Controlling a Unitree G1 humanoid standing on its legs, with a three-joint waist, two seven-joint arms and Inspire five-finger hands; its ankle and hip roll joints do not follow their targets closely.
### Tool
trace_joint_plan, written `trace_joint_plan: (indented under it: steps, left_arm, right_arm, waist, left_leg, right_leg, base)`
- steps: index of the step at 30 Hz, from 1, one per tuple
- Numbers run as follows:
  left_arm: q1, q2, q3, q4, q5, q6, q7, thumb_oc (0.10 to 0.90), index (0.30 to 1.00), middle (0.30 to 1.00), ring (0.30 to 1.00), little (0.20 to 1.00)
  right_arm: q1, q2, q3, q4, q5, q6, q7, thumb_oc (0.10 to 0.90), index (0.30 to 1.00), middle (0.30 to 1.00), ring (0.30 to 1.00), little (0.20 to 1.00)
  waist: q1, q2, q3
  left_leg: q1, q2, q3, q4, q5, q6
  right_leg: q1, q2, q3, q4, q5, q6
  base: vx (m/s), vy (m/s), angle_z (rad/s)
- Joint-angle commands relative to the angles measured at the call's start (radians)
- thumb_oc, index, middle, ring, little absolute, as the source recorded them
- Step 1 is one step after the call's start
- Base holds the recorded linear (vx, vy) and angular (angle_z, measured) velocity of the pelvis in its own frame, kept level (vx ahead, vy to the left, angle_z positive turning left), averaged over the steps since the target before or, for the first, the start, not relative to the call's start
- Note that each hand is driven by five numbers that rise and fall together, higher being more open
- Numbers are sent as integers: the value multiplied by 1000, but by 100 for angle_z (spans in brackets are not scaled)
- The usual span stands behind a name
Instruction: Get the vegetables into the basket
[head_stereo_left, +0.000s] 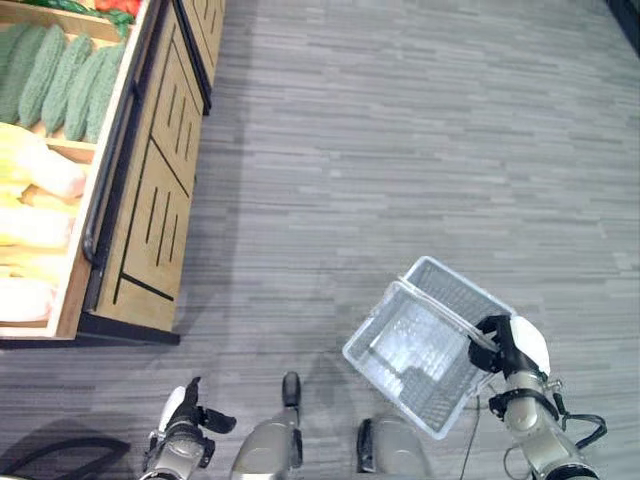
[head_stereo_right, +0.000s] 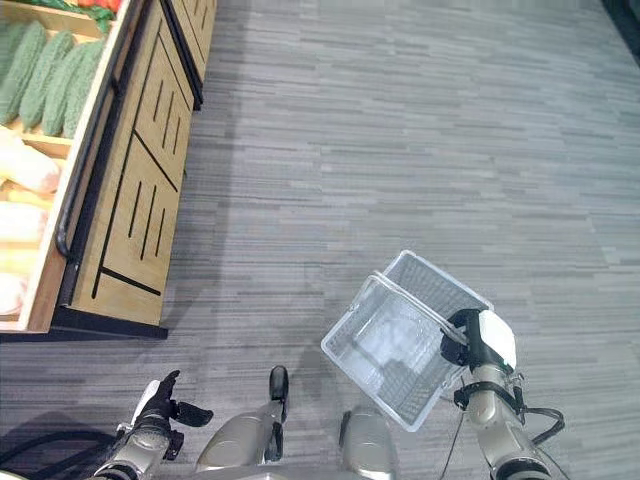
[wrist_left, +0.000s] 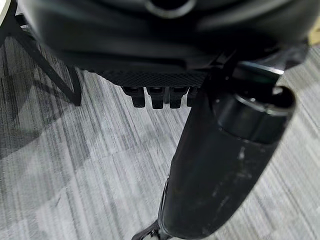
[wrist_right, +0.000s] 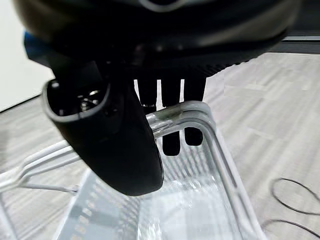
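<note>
Right wrist view shows our right hand (wrist_right: 125, 145) with fingers curled round the white wire handle of a clear plastic basket (head_stereo_left: 425, 345), carried tilted above the grey plank floor (head_stereo_left: 400, 150). Our left hand (head_stereo_left: 185, 415) hangs low, fingers spread open, holding nothing. Green bumpy gourds (head_stereo_left: 55, 80) and pale vegetables (head_stereo_left: 40, 170) lie on a wooden produce stand (head_stereo_left: 150, 200), cut off by the frame.

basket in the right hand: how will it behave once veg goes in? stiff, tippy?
The basket looks like stiff clear plastic, so it should probably keep its shape. It hangs tilted from thin wire handles hooked by the right hand, so it will likely swing. It is empty now; the long green vegetables could shift its balance.
</note>
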Motion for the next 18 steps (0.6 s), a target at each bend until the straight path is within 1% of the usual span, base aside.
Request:
trace_joint_plan:
  steps: [1, 2, 3, 4, 5, 6, 7, 9, 10, 13, 15, 16, 17, 18]
  left_arm:
    - [22, 9, 36, -22, -8, -14, 41, 900, 1000, 1000, 1000, 1000]
    - [12, 5, 36, -6, -7, -14, 40, 900, 1000, 1000, 1000, 1000]
    - [12, 4, 36, -6, -7, -14, 40, 900, 1000, 1000, 1000, 1000]
    - [2, 0, 40, 27, -5, -15, 37, 900, 1000, 1000, 1000, 1000]
    - [2, -1, 40, 28, -4, -15, 37, 900, 1000, 1000, 1000, 1000]
    - [6, -6, 42, 18, -9, -15, 37, 900, 1000, 1000, 1000, 1000]
    - [8, -7, 48, 24, -12, -16, 36, 900, 1000, 1000, 1000, 1000]
    - [13, -14, 56, 36, -21, -17, 35, 900, 1000, 1000, 1000, 1000]
    - [14, -14, 56, 36, -21, -17, 35, 900, 1000, 1000, 1000, 1000]
    - [31, -27, 68, 58, -22, -14, 34, 900, 1000, 1000, 1000, 1000]
    - [49, -36, 76, 57, -30, -9, 33, 900, 1000, 1000, 1000, 1000]
    - [50, -37, 76, 57, -30, -8, 33, 900, 1000, 1000, 1000, 1000]
    - [61, -41, 81, 66, -38, -6, 30, 900, 1000, 1000, 1000, 1000]
    - [65, -46, 77, 70, -38, -8, 28, 900, 1000, 1000, 1000, 1000]
  right_arm:
    - [-51, -83, -81, -85, 23, -30, -73, 400, 300, 300, 300, 300]
    - [-58, -79, -86, -83, 35, -35, -82, 400, 300, 300, 300, 300]
    - [-58, -80, -86, -82, 35, -36, -83, 400, 300, 300, 300, 300]
    - [-58, -78, -86, -85, 42, -40, -86, 400, 300, 300, 300, 300]
    - [-58, -78, -86, -85, 42, -40, -86, 400, 300, 300, 300, 300]
    - [-53, -82, -90, -91, 45, -41, -85, 400, 300, 300, 300, 300]
    - [-48, -85, -92, -99, 42, -40, -82, 400, 300, 300, 300, 300]
    - [-45, -89, -94, -88, 44, -41, -76, 400, 300, 300, 300, 300]
    - [-45, -89, -94, -87, 44, -41, -76, 400, 300, 300, 300, 300]
    - [-41, -99, -91, -89, 44, -44, -62, 400, 300, 300, 300, 300]
    - [-41, -118, -90, -88, 42, -43, -51, 400, 300, 300, 300, 300]
    - [-41, -118, -89, -87, 42, -44, -51, 400, 300, 300, 300, 300]
    - [-38, -138, -91, -99, 40, -47, -45, 400, 300, 300, 300, 300]
    - [-33, -147, -95, -106, 41, -52, -46, 400, 300, 300, 300, 300]
  waist:
    - [-18, 14, 11]
    - [-29, 14, 18]
    - [-31, 16, 20]
    - [-49, 10, 21]
    - [-50, 12, 23]
    - [-65, 12, 21]
    - [-73, 13, 20]
    - [-78, 10, 13]
    - [-80, 11, 14]
    - [-79, 7, -11]
    - [-71, 14, -31]
    - [-74, 16, -31]
    - [-69, 25, -43]
    - [-69, 29, -49]
  left_leg:
    - [15, 66, 8, 50, -117, -130]
    - [33, 52, -15, 68, -140, -134]
    - [35, 54, -17, 70, -144, -134]
    - [58, 41, -45, 88, -169, -144]
    - [60, 43, -47, 90, -172, -144]
    - [84, 34, -77, 104, -196, -151]
    - [96, 29, -95, 115, -210, -154]
    - [119, 19, -124, 130, -232, -161]
    - [120, 19, -126, 131, -233, -161]
    - [156, 15, -157, 140, -255, -170]
    - [177, 34, -173, 143, -250, -184]
    - [179, 36, -175, 142, -250, -185]
    - [183, 66, -200, 152, -226, -206]
    - [179, 80, -209, 156, -214, -214]
  right_leg:
    - [40, -6, 12, -265, 266, 27]
    - [14, 2, 30, -341, 254, 29]
    - [19, 3, 27, -342, 252, 29]
    - [0, 7, 58, -440, 261, 38]
    - [6, 9, 55, -444, 261, 38]
    - [-13, 7, 88, -502, 283, 49]
    - [-13, 7, 99, -533, 291, 54]
    - [-14, 1, 103, -546, 304, 59]
    - [-12, 1, 100, -546, 303, 59]
    - [21, 3, 84, -537, 296, 49]
    - [35, 12, 57, -524, 282, 36]
    - [37, 13, 54, -523, 281, 35]
    - [50, 25, 20, -507, 250, 17]
    - [56, 30, 8, -506, 238, 8]
  base:
    - [186, -40, 35]
    - [140, -39, 48]
    - [300, -91, 46]
    - [175, -55, 51]
    - [348, -115, 47]
    - [289, -103, 61]
    - [387, -152, 52]
    - [249, -121, 62]
    - [189, -107, 84]
    - [250, -161, 66]
    - [239, -191, 47]
    - [259, -299, 41]
    - [214, -296, 18]
    - [269, -395, 19]
